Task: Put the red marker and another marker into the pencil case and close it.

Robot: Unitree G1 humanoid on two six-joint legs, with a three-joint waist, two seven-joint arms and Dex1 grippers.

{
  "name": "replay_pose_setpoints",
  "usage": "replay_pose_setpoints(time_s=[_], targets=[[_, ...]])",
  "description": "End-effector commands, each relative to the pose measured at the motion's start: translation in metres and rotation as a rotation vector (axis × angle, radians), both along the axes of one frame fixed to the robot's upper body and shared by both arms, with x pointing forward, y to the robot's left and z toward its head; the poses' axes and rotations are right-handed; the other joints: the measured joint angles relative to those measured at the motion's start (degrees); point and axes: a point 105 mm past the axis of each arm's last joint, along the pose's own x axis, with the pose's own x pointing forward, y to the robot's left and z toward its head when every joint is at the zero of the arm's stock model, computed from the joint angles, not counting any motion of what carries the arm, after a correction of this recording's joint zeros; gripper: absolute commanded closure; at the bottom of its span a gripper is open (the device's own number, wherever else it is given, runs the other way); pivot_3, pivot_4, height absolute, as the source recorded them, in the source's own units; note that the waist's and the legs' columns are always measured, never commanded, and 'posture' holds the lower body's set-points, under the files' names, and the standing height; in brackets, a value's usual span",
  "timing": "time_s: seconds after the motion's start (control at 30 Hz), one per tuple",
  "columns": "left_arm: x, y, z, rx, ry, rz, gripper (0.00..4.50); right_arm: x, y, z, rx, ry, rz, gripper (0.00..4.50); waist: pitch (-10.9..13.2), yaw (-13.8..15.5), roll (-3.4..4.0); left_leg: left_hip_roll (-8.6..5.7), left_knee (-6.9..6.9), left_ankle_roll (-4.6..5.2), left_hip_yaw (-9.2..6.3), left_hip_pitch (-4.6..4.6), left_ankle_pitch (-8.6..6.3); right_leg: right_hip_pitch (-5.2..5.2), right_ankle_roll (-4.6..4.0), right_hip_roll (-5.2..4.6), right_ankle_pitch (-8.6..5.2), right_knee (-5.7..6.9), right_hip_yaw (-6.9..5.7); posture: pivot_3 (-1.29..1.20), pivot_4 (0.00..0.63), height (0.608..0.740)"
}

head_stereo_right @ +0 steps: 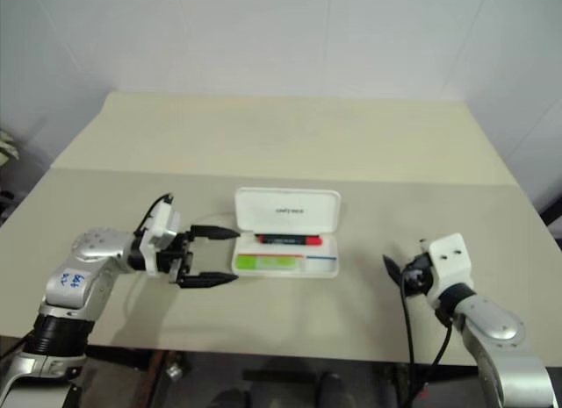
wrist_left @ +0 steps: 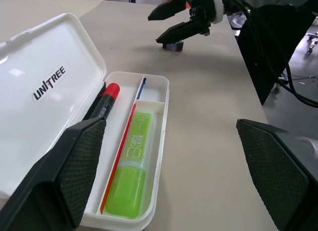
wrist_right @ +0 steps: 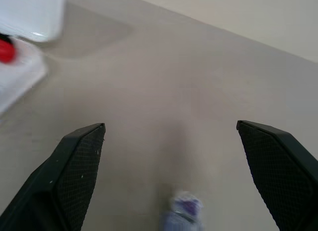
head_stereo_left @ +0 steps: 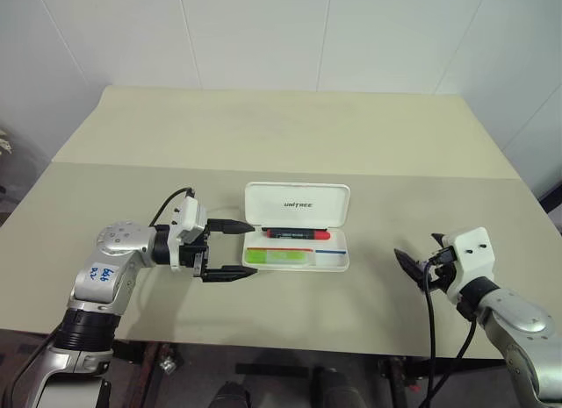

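- A white pencil case (head_stereo_left: 297, 239) lies open near the middle of a beige table (head_stereo_left: 290, 136), its lid (head_stereo_left: 297, 206) tipped back and away from the robot, so the tray is free to be loaded and, later, shut
- The red marker (head_stereo_left: 294, 234) lies lengthwise in the rear compartment of the tray, just under the hinge; its red cap end points toward the robot's right
- Another marker, a chunky lime-green highlighter (head_stereo_left: 277, 258), lies in the front compartment, parallel to the red one (a thin red and blue stripe runs between the two)
- With both markers in the tray, the small purplish object by the right gripper likely still has to go in; closing the lid comes after that
- The left gripper (head_stereo_left: 232, 249) hovers just beside the left end of the case, pointing sideways at it, its two black fingers spread wide apart and holding nothing; it looks well placed to reach the lid
- The right gripper (head_stereo_left: 409, 265) hangs well apart to the right of the case, fingers also spread and empty
- A small purplish object (wrist_right: 185, 209) sits on the table close to the right gripper; what it is I cannot tell
- Nothing stands between either gripper and the lid
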Motion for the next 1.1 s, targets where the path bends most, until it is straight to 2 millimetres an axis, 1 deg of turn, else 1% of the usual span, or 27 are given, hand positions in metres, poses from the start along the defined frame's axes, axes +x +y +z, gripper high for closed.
replay_pose_setpoints(time_s=[0.03, 0.2, 0.37, 0.53, 0.63, 0.77, 0.97, 1.03, 1.1], targets=[[-0.001, -0.006, 0.012, -0.021, -0.058, -0.028, 0.03, -0.003, -0.018, 0.002, -0.005, -0.021, -0.097, 0.00, 0.00, -0.01, 0.00, 0.00, 0.00, 0.00, 0.00, 0.00, 0.00, 0.00, 0.00, 0.00, 0.00, 0.00, 0.00, 0.00, 0.150, 0.740], [0.001, -0.005, 0.015, -0.022, -0.069, -0.033, 0.03, -0.007, -0.026, -0.010, 0.030, 0.009, -0.171, 0.00, 0.00, -0.03, 0.00, 0.00, -0.03, 0.00, 0.00, -0.01, 0.00, 0.00, 0.00, 0.00, 0.00, -0.03, 0.00, 0.00, 0.150, 0.740], [0.000, -0.001, 0.019, -0.020, -0.077, -0.041, 0.03, -0.009, -0.019, -0.022, 0.065, 0.032, -0.204, 0.00, 0.00, -0.06, 0.00, 0.00, -0.01, 0.00, 0.00, 0.00, 0.00, 0.00, 0.00, 0.00, 0.00, -0.01, 0.01, 0.00, 0.150, 0.740], [-0.001, 0.006, 0.022, 0.003, -0.077, -0.041, 0.03, -0.011, -0.013, -0.040, 0.136, 0.063, -0.239, 0.00, -0.02, -0.18, -0.01, 0.02, -0.06, 0.01, 0.01, 0.03, 0.01, 0.00, -0.01, 0.03, -0.01, 0.00, 0.02, 0.00, 0.150, 0.740], [-0.001, 0.008, 0.024, 0.012, -0.081, -0.041, 0.00, -0.011, -0.007, -0.045, 0.152, 0.067, -0.237, 0.60, -0.05, -0.17, -0.05, 0.02, -0.04, 0.01, 0.01, 0.03, 0.01, 0.00, -0.01, 0.03, -0.01, -0.01, 0.03, 0.00, 0.150, 0.740], [0.000, 0.010, 0.027, 0.018, -0.088, -0.039, 0.00, -0.012, -0.003, -0.050, 0.168, 0.065, -0.237, 1.99, -0.06, -0.15, -0.07, 0.02, -0.04, 0.01, 0.01, 0.08, 0.01, 0.04, -0.01, 0.04, -0.01, 0.01, 0.03, 0.00, 0.150, 0.740], [0.000, 0.010, 0.027, 0.019, -0.094, -0.038, 0.00, -0.013, -0.002, -0.050, 0.155, 0.058, -0.220, 4.07, -0.09, -0.06, -0.12, 0.01, 0.00, 0.01, 0.00, 0.13, 0.01, 0.15, -0.01, 0.03, 0.00, -0.03, 0.03, 0.00, 0.150, 0.740], [0.000, 0.009, 0.026, 0.018, -0.096, -0.038, 0.00, -0.011, -0.003, -0.046, 0.152, 0.047, -0.208, 4.09, -0.09, -0.09, -0.12, 0.01, 0.01, 0.01, 0.00, 0.13, 0.00, 0.17, -0.01, 0.03, 0.00, -0.05, 0.03, 0.00, 0.150, 0.740], [0.000, 0.008, 0.026, 0.015, -0.098, -0.038, 0.00, -0.006, -0.004, -0.039, 0.139, 0.024, -0.169, 4.09, -0.09, -0.12, -0.12, 0.01, 0.00, 0.01, 0.00, 0.14, 0.01, 0.18, -0.01, 0.03, 0.00, -0.07, 0.03, 0.00, 0.150, 0.740]])
